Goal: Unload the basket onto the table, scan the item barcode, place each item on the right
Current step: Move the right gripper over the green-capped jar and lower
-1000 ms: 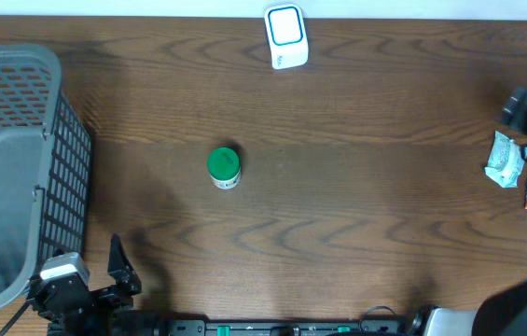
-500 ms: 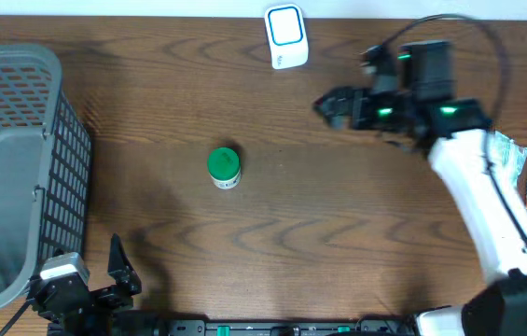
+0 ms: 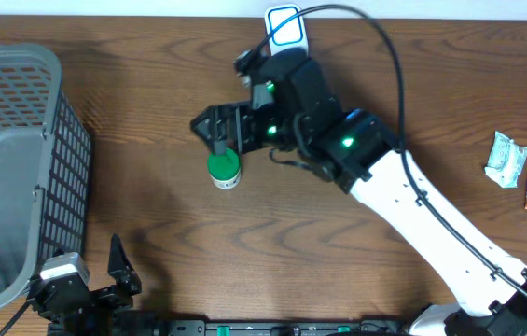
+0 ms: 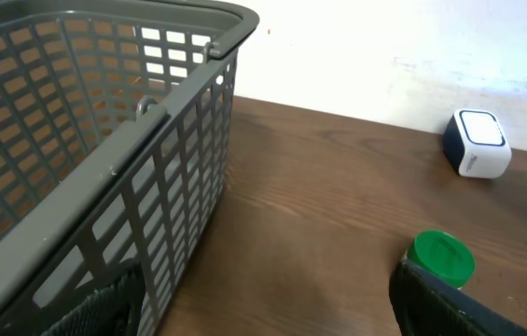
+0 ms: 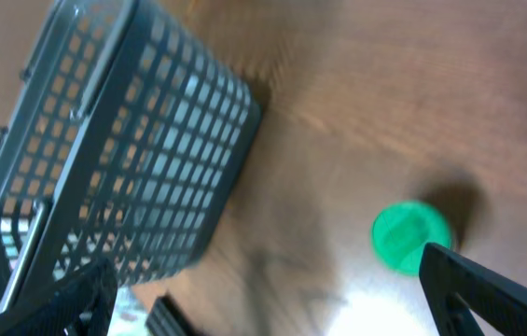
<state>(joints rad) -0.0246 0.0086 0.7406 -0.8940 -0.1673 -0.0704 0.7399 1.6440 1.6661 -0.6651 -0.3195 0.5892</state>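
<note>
Table (image 3: 384, 84): dark brown wood with a marked grain, flat and matt.
Basket (image 3: 11, 54): grey plastic lattice with a rounded rim and stiff walls, at the left edge of the table.
Right gripper (image 3: 214, 133): jaws spread wide with nothing between them, poised over the jar's far edge. It does not touch the jar.
Left gripper (image 3: 120, 269): released and empty, at the near edge of the table beside the basket.
Scanner (image 3: 286, 37): small white rounded block with a blue-rimmed window, at the far edge of the table.
Jar (image 3: 224, 168): short cylinder with a green lid and white body, upright in mid-table, well apart from the basket and scanner.
Jar handling: probably light and rigid. The smooth plastic sides may slip or roll in the grip.
Where to hold: across the lid or upper body, likely leaving the label wall uncovered. No barcode shows in these views.
Packets (image 3: 506, 159): crinkled foil wrappers, soft, at the right edge of the table.
</note>
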